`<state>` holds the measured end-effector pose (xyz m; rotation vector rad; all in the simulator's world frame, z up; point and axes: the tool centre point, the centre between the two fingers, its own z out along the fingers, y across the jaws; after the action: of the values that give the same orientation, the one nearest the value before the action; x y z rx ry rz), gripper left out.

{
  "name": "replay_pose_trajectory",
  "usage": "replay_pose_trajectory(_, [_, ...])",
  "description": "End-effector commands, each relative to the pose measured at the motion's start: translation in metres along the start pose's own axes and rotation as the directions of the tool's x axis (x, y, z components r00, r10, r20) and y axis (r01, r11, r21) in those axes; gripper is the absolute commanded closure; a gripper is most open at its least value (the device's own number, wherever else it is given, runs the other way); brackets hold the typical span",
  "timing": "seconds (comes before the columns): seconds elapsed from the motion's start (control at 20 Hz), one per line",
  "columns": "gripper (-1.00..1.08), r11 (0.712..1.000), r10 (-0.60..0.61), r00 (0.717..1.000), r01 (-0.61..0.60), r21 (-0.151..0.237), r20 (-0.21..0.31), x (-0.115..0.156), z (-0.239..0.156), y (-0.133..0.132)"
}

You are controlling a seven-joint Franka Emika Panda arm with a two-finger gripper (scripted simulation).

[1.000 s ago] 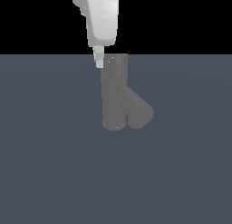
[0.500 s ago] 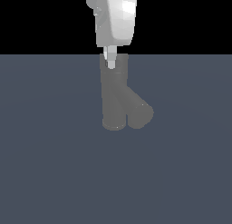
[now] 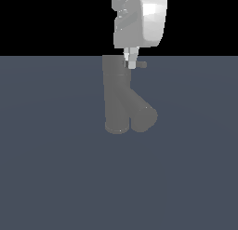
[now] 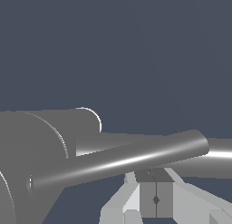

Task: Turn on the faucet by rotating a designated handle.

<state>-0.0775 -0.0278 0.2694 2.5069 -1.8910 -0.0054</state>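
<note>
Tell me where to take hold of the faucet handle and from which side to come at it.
Grip the handle near its free end, away from the faucet, where leverage is probably greatest. It is a thin straight rod projecting sideways from the body's top, toward the exterior view's right, so come from above with a finger on each long side. The gripper hangs right there.

no readable text, labels, numbers, no signs anywhere
</note>
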Motion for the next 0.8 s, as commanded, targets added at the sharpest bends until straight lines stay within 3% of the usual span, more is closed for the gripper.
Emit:
replay_pose_trajectory(0.0, [1.08,0.999,0.048,0.999,-0.048,0.004,-0.002,0.036,-0.001,0.007])
replay_pose_trajectory(0.15, [1.08,0.999,0.050,0.999,-0.050,0.004,-0.002,0.046,-0.001,0.008])
replay_pose_trajectory(0.2, [1.08,1.000,-0.001,1.000,0.001,0.001,0.002,0.016,0.000,-0.001])
replay_pose_trajectory(0.75, [1.08,1.000,0.014,1.000,-0.014,0.002,0.001,0.046,0.000,-0.021])
